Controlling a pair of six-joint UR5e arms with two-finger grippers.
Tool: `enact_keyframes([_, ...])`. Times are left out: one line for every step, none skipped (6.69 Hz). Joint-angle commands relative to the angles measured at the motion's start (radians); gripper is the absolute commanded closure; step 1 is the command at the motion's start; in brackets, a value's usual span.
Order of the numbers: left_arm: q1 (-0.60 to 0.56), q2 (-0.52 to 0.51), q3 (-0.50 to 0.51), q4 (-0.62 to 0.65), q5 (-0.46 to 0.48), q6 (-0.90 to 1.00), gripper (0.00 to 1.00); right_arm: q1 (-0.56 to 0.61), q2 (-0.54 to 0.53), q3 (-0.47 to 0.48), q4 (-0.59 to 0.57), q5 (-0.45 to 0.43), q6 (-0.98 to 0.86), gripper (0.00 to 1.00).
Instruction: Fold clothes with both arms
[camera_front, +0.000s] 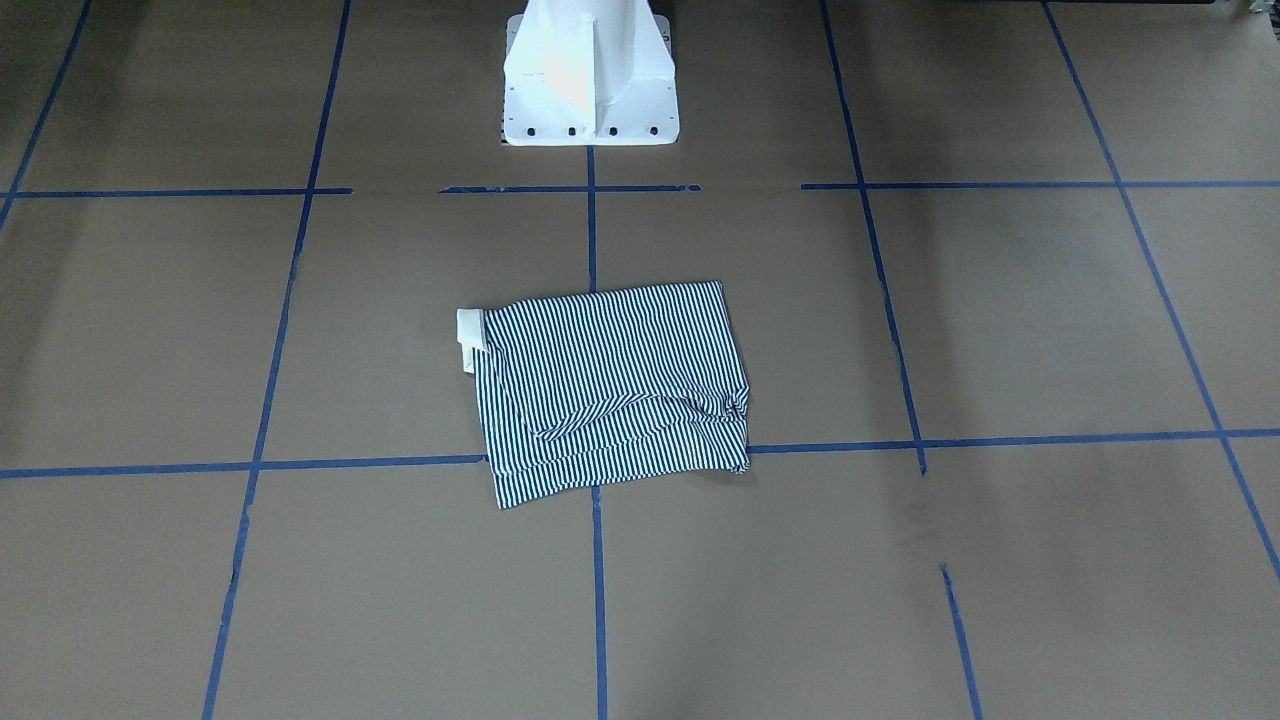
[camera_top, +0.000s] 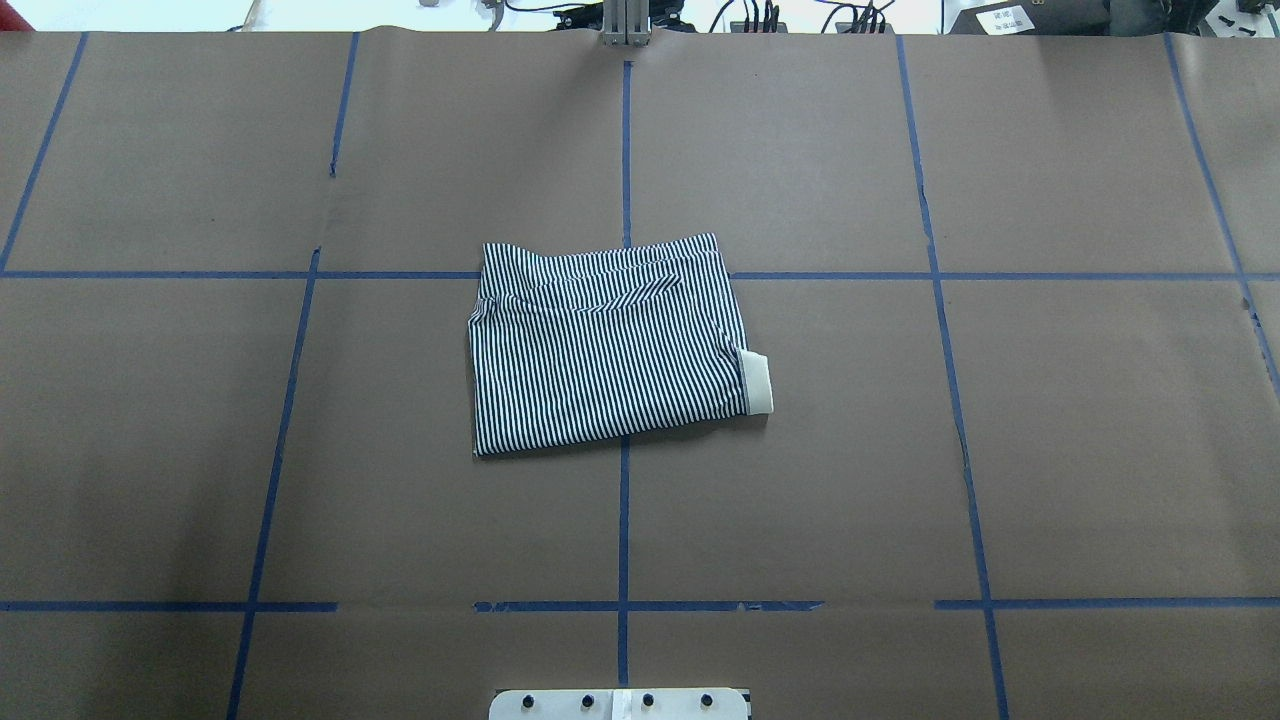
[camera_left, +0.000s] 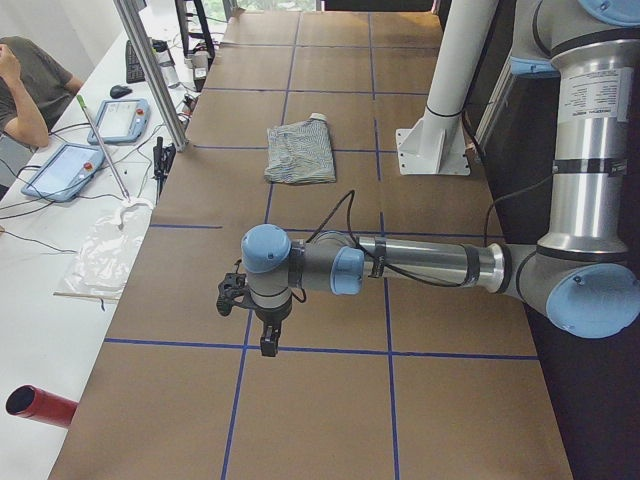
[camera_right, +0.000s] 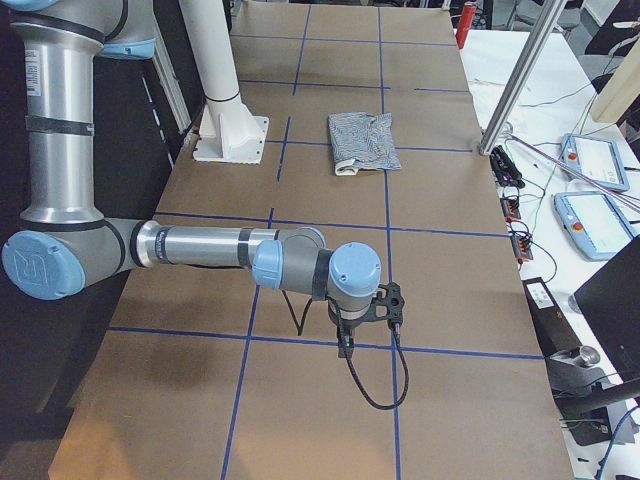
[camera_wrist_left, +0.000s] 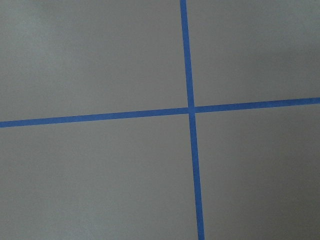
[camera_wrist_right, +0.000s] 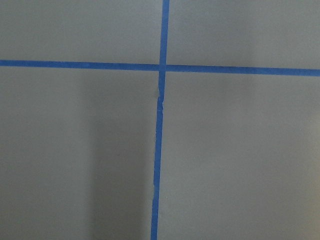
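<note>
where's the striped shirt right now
The striped shirt lies folded mid-table in the overhead view, straddling the central blue tape line, ahead of the white pedestal base, cream collar on the robot's right.

the shirt (camera_top: 600, 350) lies on the table (camera_top: 200, 450) before the pedestal (camera_front: 590, 70), left arm (camera_left: 430, 265) and right arm (camera_right: 200, 245) well away.
</note>
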Motion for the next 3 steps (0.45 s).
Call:
enact_keyframes([0.001,0.005,0.003,-0.004,0.003,0.001,0.0,-0.007,-0.002,-0.004,0.033,0.022,0.044,0.0])
enact_keyframes([0.001,0.005,0.003,-0.004,0.002,0.001,0.0,-0.018,-0.002,-0.004,0.035,0.028,0.068,0.0])
enact_keyframes([-0.001,0.005,0.003,-0.004,0.002,0.0,0.0,-0.021,0.0,-0.001,0.035,0.033,0.073,0.0])
